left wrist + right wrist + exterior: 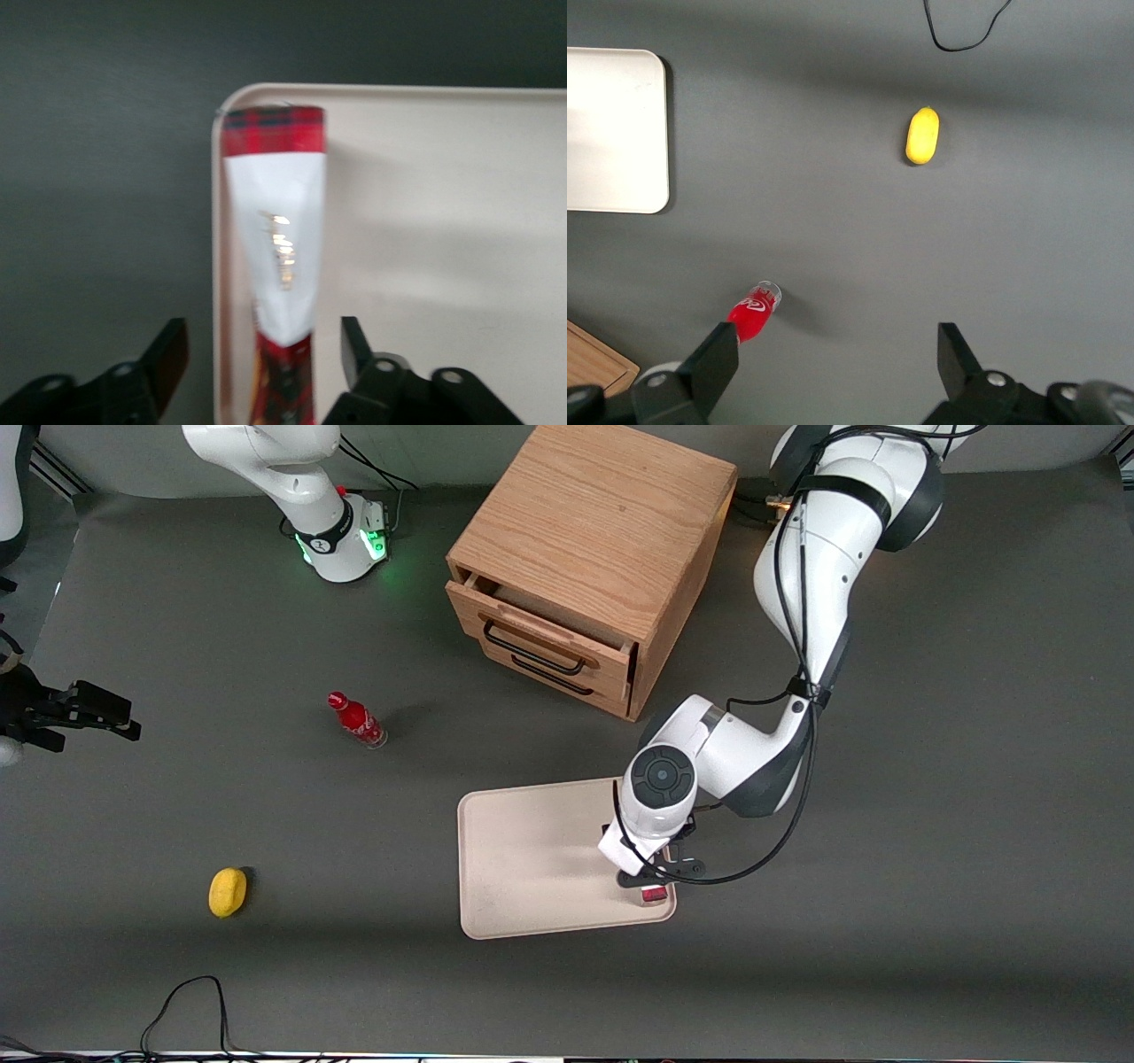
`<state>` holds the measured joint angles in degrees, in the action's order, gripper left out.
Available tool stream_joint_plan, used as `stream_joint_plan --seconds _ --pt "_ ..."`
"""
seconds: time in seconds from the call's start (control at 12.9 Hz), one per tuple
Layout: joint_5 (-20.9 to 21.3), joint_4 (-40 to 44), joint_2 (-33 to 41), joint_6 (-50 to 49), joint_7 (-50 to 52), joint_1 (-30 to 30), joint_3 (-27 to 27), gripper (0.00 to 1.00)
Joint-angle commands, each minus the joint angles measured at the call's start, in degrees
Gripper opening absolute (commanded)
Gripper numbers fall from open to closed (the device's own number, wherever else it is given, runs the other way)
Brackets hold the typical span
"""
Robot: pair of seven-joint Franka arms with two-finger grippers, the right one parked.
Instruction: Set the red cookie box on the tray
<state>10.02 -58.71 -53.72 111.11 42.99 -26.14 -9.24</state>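
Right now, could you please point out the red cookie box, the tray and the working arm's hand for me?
red cookie box [275,257]: left wrist view, on its white patch.
tray [523,850]: front view, on its bare floor.
hand [266,359]: left wrist view, the open fingers, over the tray's corner.

The left arm's gripper [651,881] hides most of the red cookie box [654,895] at the tray's [532,850] lower right corner.
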Motion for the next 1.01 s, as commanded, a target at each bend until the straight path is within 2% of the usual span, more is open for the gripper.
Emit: stream_joint_plan --seconds 0.0,0.15,0.31,0.39,0.7,0.85,0.93 --pt "0.2 -1.8 8.7 -10.9 -8.0 2.7 0.2 1.00" --pt "-0.5 -9.6 18.5 -12.0 -13.4 6.2 0.0 1.00" --pt "-4.4 -19.3 28.4 -11.1 -19.7 11.6 0.0 1.00" --pt "-5.0 -23.7 32.9 -11.1 -23.3 14.2 0.0 1.00" --pt "-5.9 -39.8 48.8 -11.1 -31.0 21.4 0.5 1.00" --pt "-6.1 -45.8 55.0 -11.1 -32.9 25.9 0.4 1.00" --pt "-6.1 -47.8 57.6 -11.3 -35.1 26.2 1.1 1.00"
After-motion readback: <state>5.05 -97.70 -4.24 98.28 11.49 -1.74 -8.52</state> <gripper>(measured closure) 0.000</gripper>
